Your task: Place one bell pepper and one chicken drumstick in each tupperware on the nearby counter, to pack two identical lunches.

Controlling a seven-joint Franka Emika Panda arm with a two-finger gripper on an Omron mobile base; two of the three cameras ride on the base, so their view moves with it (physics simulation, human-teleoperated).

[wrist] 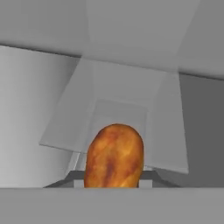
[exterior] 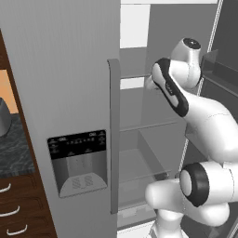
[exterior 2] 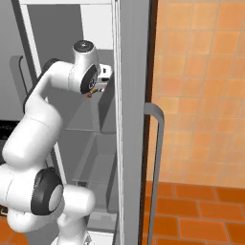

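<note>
A home kitchen: a tall grey fridge with door dispenser stands open at centre frame, dark marbled stone counter over brown wooden drawers lower left, orange tiled wall at right.

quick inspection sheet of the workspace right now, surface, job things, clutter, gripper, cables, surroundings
surface: dark marbled counter at the far left of the left base view, over brown drawers with silver handles
job's things: one orange-brown chicken drumstick sits between the finger tips in the hand view; a bit of it peeks out beside the hand in the right base view
clutter: a grey rounded object, cut off by the frame edge, stands on the counter; cannot tell what it is
grippers: gripper inside the open fridge, shut on the drumstick
cables: nothing seen
surroundings: grey fridge door with a dispenser panel, bare fridge shelves, orange tiled wall and floor
</note>
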